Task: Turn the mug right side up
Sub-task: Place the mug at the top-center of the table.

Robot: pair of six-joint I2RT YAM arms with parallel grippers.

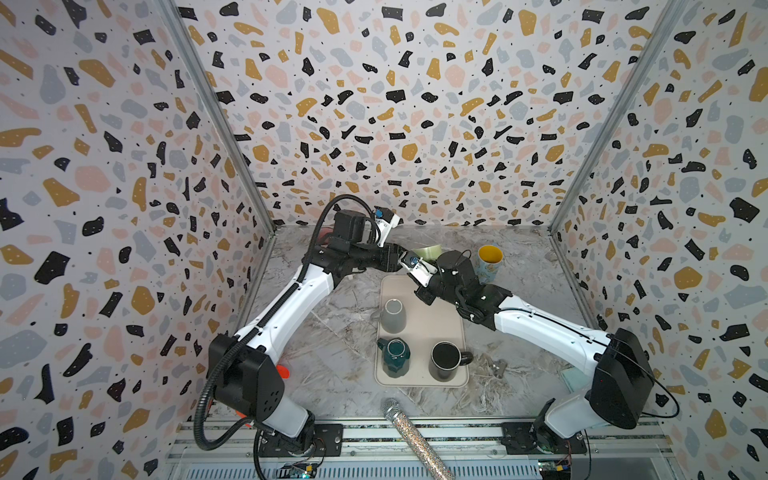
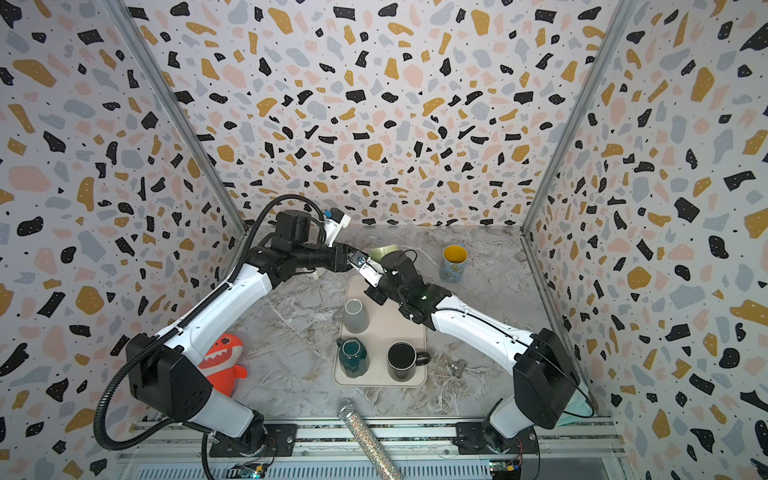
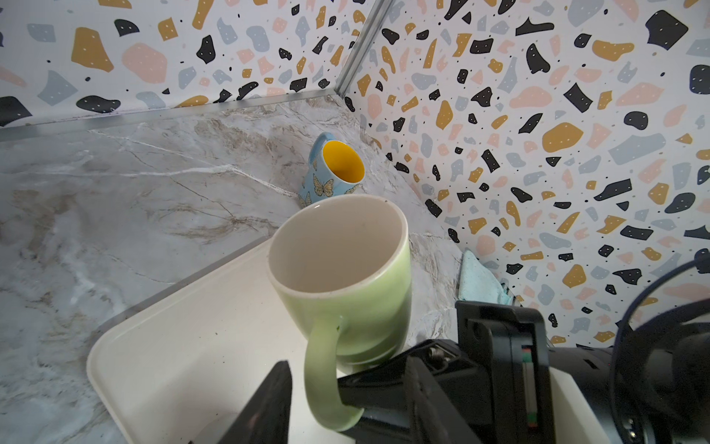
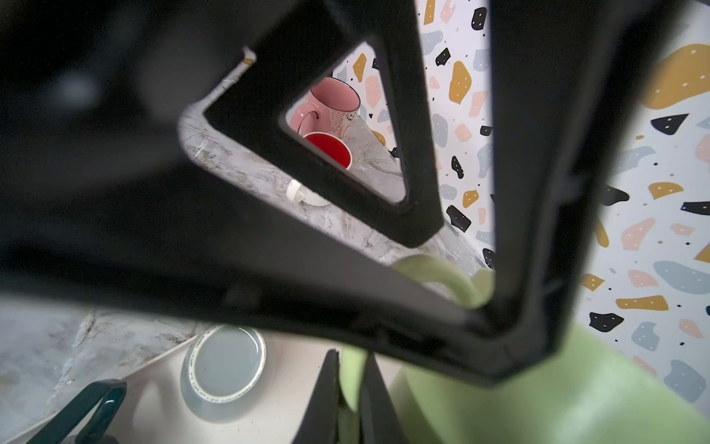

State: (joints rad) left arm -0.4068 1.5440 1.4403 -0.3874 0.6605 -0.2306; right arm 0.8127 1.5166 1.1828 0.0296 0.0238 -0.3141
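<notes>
Though hidden from above, right gripper clamps looped handle of glossy green mug in wrist view; left gripper gapes.

1. The right pincer has its two black fingers pressed together on a thin strip of the green mug.
2. A big, blurred black frame with a three-cornered hole crosses the view.
3. Through this hole one sees a pink mug and a red-lined mug on the marble bench.
4. A grey mug stands upside down on the cream tray.
</notes>
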